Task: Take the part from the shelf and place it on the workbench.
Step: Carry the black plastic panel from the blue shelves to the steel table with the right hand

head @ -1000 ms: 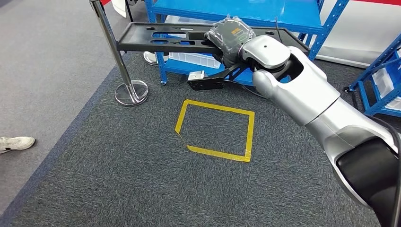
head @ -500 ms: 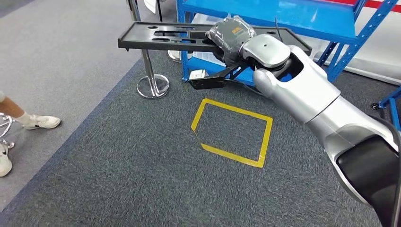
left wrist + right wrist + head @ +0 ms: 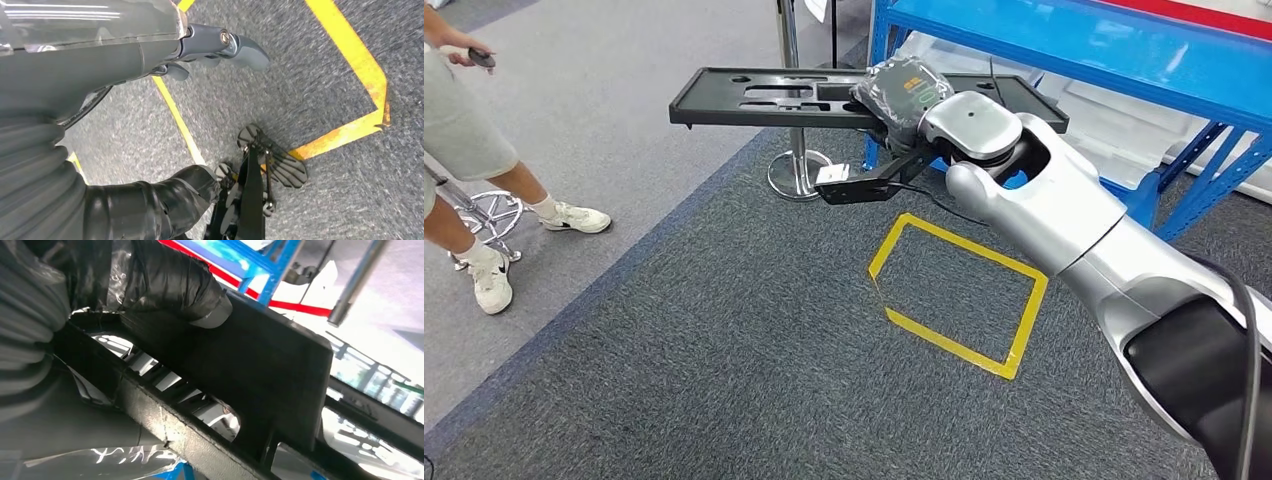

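Note:
The part [image 3: 764, 95] is a long flat black plastic tray with cut-outs, held level above the carpet in the head view. My right hand [image 3: 904, 88], wrapped in clear plastic film, grips it a little right of its middle, with more of the tray sticking out to the left. In the right wrist view the dark fingers [image 3: 175, 280] press on the black part [image 3: 280, 370] from close up. My left hand [image 3: 100, 65] hangs over the carpet with its thumb [image 3: 235, 45] apart from the fingers and nothing in it.
A blue metal shelf [image 3: 1124, 50] stands behind the part. A chrome stanchion [image 3: 799, 175] stands under the tray's far side. A yellow tape square [image 3: 959, 290] marks the carpet. A person [image 3: 464, 150] stands at the left beside a stool [image 3: 484, 215].
The whole view has swung left, so the shelf, stanchion and tape square have slid right and a person has come into view. My right hand still holds the part the same way.

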You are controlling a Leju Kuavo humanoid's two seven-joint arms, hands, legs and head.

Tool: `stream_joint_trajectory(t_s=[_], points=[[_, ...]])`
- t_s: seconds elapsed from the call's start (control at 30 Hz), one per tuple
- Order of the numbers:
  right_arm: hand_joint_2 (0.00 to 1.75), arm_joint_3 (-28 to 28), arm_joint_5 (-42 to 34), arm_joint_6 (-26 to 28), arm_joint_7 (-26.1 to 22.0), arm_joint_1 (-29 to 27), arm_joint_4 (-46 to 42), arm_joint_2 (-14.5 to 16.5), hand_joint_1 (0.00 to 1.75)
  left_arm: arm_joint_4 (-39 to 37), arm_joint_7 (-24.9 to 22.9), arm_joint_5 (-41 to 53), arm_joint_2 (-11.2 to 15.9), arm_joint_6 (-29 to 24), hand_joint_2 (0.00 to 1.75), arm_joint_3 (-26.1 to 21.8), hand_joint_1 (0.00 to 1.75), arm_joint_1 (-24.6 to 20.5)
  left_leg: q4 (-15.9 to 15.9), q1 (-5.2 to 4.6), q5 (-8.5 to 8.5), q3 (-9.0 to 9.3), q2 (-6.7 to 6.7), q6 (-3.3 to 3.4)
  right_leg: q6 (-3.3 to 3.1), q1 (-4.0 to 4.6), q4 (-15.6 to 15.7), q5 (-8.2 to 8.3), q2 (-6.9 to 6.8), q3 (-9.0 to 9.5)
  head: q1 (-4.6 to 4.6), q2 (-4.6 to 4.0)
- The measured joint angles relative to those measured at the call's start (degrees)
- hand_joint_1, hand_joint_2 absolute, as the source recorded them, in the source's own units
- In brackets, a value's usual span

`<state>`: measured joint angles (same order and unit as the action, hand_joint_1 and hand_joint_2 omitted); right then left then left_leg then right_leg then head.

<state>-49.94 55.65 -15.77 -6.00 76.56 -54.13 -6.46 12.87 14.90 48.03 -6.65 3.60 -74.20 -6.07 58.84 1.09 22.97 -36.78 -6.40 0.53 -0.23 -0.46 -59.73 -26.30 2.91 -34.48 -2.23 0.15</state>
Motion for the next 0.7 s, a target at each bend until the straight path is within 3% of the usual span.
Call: stream_joint_trajectory(t_s=[0.03, 0.1, 0.17, 0.23, 0.27, 0.3, 0.37, 0.43, 0.47, 0.53, 0.57, 0.63, 0.7], points=[[1.75, 0.0, 0.0, -0.1, 0.1, -0.1, -0.3, 0.2, 1.75, 0.0, 0.0, 0.0, 0.1, 0.0, 1.75, 0.0, 0.00, 0.1, 0.0, 0.14, -0.07, -0.23, -0.30, -0.34, -0.20, -0.12, 0.2, 0.16, -0.64, 0.08, 0.01, 0.00], [1.75, 0.0, -0.1, -0.2, 0.3, -0.3, -0.8, 0.4, 1.75, 0.0, 0.0, 0.0, 0.2, -0.1, 1.75, 0.0, 0.00, 0.2, 1.7, -0.02, 1.10, -1.21, 1.40, -0.83, -0.86, -0.42, 1.0, 0.54, -1.97, 0.45, -0.13, 0.00], [1.75, 0.0, 0.0, -0.4, 0.6, -0.3, -1.2, 0.5, 1.75, 0.0, -0.1, 0.0, 0.2, -0.1, 1.75, 0.0, 0.00, 0.2, 7.7, -0.09, 4.23, -3.94, 4.49, -1.20, -1.38, -0.43, 1.3, 0.69, -3.26, 0.66, -0.32, 0.01], [1.75, -0.1, 0.0, -0.6, 0.7, -0.4, -1.3, 0.6, 1.75, 0.0, -0.1, 0.0, 0.2, -0.1, 1.75, 0.0, 0.00, 0.1, 14.3, 0.17, 6.70, -7.09, 5.75, -1.63, -1.46, -0.31, 1.2, 0.61, -4.50, 0.57, -0.37, 0.00], [1.75, -0.1, 0.0, -0.7, 0.7, -0.5, -1.3, 0.6, 1.75, 0.0, -0.1, 0.0, 0.2, -0.1, 1.75, 0.0, 0.00, 0.1, 15.4, 0.30, 6.65, -7.61, 5.97, -1.82, -1.42, -0.30, 1.1, 0.52, -5.16, 0.52, -0.37, 0.00], [1.75, -0.1, 0.0, -0.8, 0.7, -0.6, -1.4, 0.6, 1.75, 0.0, -0.1, 0.0, 0.2, -0.1, 1.75, 0.0, 0.00, 0.1, 14.3, 0.41, 5.59, -6.97, 6.21, -1.96, -1.31, -0.32, 1.0, 0.41, -5.83, 0.51, -0.37, 0.00], [1.75, -0.2, 0.0, -1.1, 0.6, -0.5, -1.6, 0.7, 1.75, 0.0, -0.1, 0.0, 0.3, -0.1, 1.75, 0.0, 0.00, 0.1, 7.1, 0.48, 2.41, -3.18, 7.88, -2.11, -0.90, -0.31, 0.6, 0.04, -7.08, 0.55, -0.37, 0.01], [1.75, -0.2, 0.0, -1.2, 0.6, -0.3, -1.8, 0.6, 1.75, 0.0, -0.1, 0.0, 0.3, -0.1, 1.75, 0.0, 0.00, 0.0, 1.6, 0.12, 0.89, -0.36, 9.49, -1.63, -0.33, 0.01, 0.2, -0.33, -8.08, 0.46, -0.31, 0.01], [1.75, -0.2, 0.0, -1.2, 0.5, -0.2, -1.9, 0.6, 1.75, 0.0, -0.1, 0.0, 0.3, -0.1, 1.75, 0.0, 0.00, 0.0, 0.7, -0.11, 0.93, -0.06, 9.70, -1.27, -0.06, 0.22, 0.1, -0.43, -8.55, 0.44, -0.27, 0.01], [1.75, -0.2, 0.0, -1.3, 0.4, -0.2, -2.0, 0.7, 1.75, 0.0, -0.1, 0.0, 0.3, -0.1, 1.75, 0.0, 0.00, 0.1, 0.6, -0.24, 0.71, -0.23, 8.34, -0.40, 0.40, 0.32, 0.2, -0.53, -9.40, 0.56, -0.21, 0.01], [1.75, -0.2, 0.0, -1.3, 0.3, -0.2, -2.0, 0.7, 1.75, 0.0, -0.1, 0.0, 0.3, -0.1, 1.75, 0.0, 0.00, 0.1, 0.4, -0.19, 0.55, -0.24, 7.77, -0.05, 0.67, 0.18, -0.1, -0.89, -8.94, 0.56, -0.19, 0.01], [1.75, -0.3, 0.0, -1.3, 0.3, -0.2, -2.0, 0.5, 1.75, 0.0, -0.1, 0.0, 0.3, -0.1, 1.75, 0.0, 0.00, 0.1, 0.1, -0.03, 0.24, -0.18, 6.74, 0.72, 1.01, -0.19, -3.3, -3.26, -6.15, -0.73, -0.18, 0.01], [1.75, -0.3, 0.0, -1.3, 0.2, -0.4, -2.0, 0.1, 1.75, 0.0, -0.1, 0.1, 0.3, -0.1, 1.75, 0.0, 0.00, 0.1, 0.1, -0.12, 0.12, -0.26, 5.60, 1.17, 1.00, -0.24, -10.6, -7.02, -3.50, -4.09, -0.18, 0.01]])
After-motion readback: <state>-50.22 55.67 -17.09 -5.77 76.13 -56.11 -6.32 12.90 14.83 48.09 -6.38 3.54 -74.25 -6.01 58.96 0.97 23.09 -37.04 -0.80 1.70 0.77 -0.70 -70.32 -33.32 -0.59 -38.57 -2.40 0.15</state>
